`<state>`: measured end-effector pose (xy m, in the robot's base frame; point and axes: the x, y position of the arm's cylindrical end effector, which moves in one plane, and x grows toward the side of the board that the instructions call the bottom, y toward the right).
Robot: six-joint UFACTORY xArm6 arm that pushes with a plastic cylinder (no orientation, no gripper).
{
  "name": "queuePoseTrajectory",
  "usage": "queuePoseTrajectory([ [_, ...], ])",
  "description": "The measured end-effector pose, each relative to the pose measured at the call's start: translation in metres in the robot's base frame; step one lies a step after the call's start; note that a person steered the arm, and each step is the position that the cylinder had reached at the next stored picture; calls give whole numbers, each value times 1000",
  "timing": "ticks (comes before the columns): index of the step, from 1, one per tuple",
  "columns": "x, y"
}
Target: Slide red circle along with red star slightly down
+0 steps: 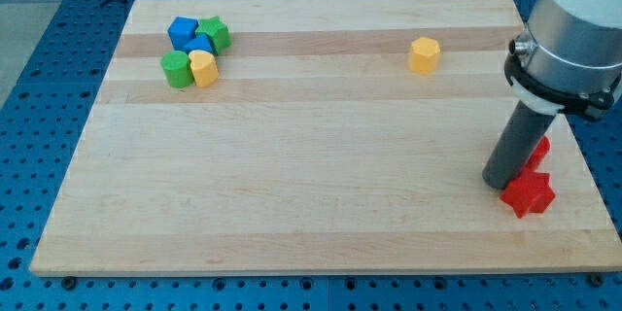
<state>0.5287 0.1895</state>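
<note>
The red star [530, 193] lies near the board's right edge at the view's lower right. The red circle [539, 151] sits just above it, mostly hidden behind my rod, with only its right part showing. My tip [499, 183] rests on the board just left of the red star and touching or nearly touching both red blocks.
A yellow hexagon block [424, 55] lies at the view's upper right of centre. At the upper left is a cluster: a blue cube [182, 31], a green star [214, 34], a green cylinder [177, 69] and a yellow block [204, 67]. The wooden board [292, 175] ends close to the red blocks on the right.
</note>
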Motion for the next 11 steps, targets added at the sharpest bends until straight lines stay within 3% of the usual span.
queuePoseTrajectory([
  [1,-25,-30],
  [2,-81,-30],
  [3,-119,22],
  [5,-111,93],
  [7,-96,88],
  [9,-40,44],
  [11,-23,33],
])
